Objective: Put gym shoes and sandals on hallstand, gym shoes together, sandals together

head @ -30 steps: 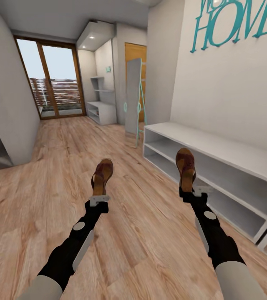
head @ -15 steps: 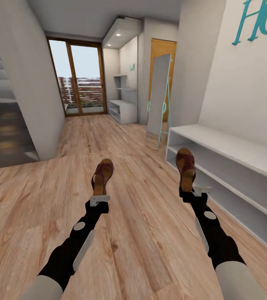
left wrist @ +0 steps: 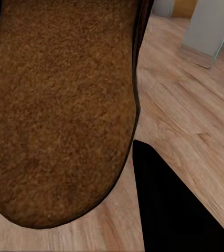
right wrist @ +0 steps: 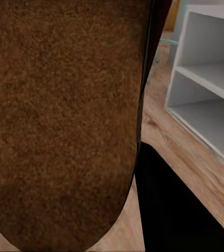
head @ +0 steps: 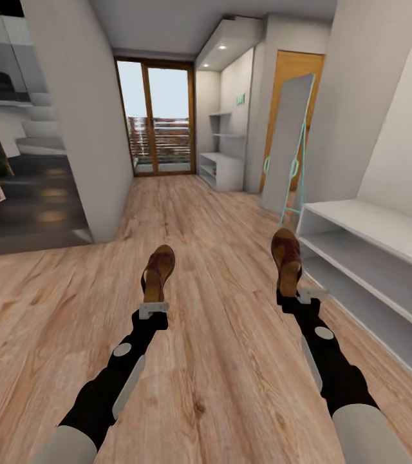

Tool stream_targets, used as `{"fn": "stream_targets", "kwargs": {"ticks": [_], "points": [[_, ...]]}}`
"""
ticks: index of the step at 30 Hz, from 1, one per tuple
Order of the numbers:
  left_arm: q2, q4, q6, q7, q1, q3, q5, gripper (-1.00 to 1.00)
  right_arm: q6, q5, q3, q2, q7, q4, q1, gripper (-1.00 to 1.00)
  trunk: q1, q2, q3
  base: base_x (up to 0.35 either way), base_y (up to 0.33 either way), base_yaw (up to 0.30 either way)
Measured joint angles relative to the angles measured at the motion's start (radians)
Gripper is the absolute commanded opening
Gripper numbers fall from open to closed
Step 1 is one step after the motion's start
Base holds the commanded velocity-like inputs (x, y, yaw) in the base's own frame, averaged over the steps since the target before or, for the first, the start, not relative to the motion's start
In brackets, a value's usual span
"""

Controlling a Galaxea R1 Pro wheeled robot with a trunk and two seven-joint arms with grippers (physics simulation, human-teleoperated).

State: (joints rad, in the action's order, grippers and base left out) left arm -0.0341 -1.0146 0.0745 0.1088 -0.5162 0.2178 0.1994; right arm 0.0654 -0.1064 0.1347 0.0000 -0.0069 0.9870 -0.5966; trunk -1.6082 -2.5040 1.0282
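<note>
Each pincer with one sandal (head: 158, 269) (head: 286, 258)

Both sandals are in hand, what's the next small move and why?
Probably drive on down the corridor toward the hallstand at the far end. The left gripper and right gripper each hold a sandal above the floor, and the white shelf unit alongside lacks the stepped upper shelves.

wood-plank floor (head: 219, 361), white shelf unit (head: 386, 270) on it
</note>
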Motion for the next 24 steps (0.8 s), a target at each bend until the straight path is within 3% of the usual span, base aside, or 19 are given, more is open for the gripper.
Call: {"fn": "stream_targets", "kwargs": {"ticks": [3, 8, 24], "points": [[0.000, 0.000, 0.000, 0.000, 0.000, 0.000, 0.027, -1.00, 0.000, 0.000, 0.000, 0.000, 0.000, 0.000, 0.000, -1.00, 0.000, 0.000, 0.002, 0.342, 0.000, 0.290], [0.000, 0.000, 0.000, 0.000, 0.000, 0.000, 0.036, -1.00, 0.000, -0.001, 0.000, 0.000, 0.000, 0.000, 0.000, -1.00, 0.000, 0.000, 0.005, 0.342, 0.000, 0.234], [0.000, 0.001, 0.000, 0.000, 0.000, 0.000, 0.036, -1.00, 0.000, -0.001, 0.001, 0.000, 0.000, 0.001, 0.000, -1.00, 0.000, 0.000, 0.005, 0.342, 0.000, 0.013]]}}
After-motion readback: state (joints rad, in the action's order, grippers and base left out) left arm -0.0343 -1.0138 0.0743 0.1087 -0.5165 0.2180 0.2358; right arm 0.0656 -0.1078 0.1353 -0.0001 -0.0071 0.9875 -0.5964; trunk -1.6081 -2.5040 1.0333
